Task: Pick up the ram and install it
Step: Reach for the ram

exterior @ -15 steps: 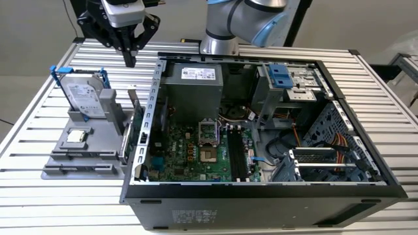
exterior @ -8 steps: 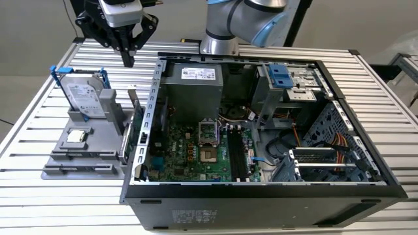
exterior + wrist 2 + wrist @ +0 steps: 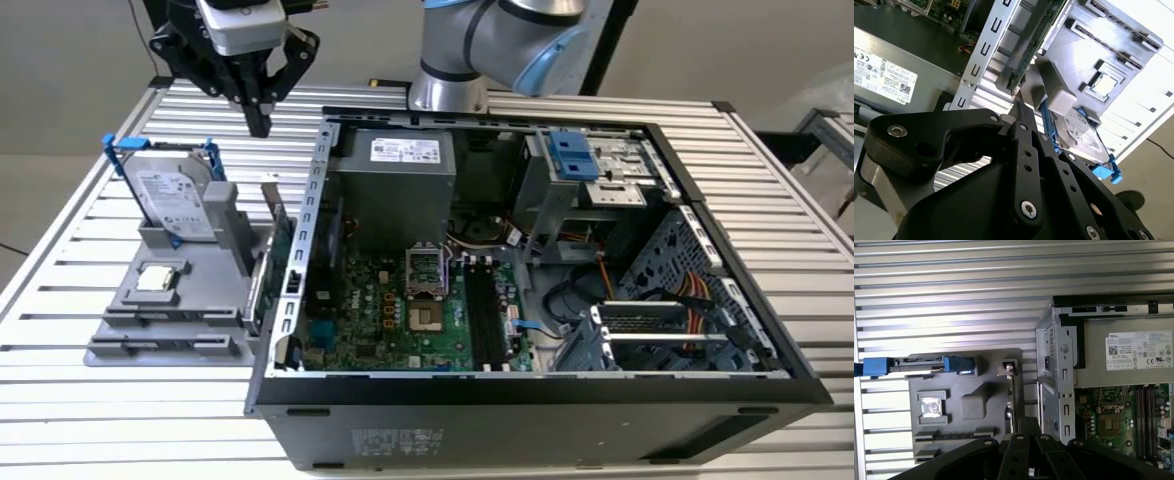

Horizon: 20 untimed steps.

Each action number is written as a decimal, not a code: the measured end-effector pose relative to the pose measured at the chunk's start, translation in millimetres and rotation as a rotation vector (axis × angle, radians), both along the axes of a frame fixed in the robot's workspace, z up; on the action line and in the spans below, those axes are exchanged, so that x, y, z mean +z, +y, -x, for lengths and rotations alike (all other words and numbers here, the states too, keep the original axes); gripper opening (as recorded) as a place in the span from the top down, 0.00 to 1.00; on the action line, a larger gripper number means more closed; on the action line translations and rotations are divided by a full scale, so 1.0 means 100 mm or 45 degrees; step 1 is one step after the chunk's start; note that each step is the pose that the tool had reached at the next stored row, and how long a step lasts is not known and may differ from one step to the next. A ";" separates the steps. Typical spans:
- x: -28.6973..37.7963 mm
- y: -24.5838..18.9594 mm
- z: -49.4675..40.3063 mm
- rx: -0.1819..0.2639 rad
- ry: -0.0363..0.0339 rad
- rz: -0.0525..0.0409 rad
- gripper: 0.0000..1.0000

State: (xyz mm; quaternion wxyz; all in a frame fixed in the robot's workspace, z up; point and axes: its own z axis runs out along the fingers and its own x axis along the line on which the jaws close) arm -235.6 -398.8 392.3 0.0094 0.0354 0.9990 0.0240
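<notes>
Your gripper [image 3: 256, 122] hangs above the holder, its fingers [image 3: 1024, 125] pressed together on nothing. The ram stands on edge in the holder [image 3: 134, 300] beside the case [image 3: 534, 410].

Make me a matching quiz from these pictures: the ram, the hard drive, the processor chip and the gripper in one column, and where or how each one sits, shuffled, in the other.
1. ram
2. hard drive
3. processor chip
4. gripper

A. lies flat in a square recess of the gray holder
B. hangs in the air above the holder
C. stands on edge in a long slot of the holder
D. stands upright in a blue frame

Pairs: 1-C, 2-D, 3-A, 4-B.
</notes>
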 end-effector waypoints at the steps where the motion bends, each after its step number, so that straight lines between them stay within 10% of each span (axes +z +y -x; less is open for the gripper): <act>1: 0.000 0.000 0.003 0.000 0.0000 0.000 1.00; 20: 0.000 0.000 0.055 0.000 0.0001 0.000 1.00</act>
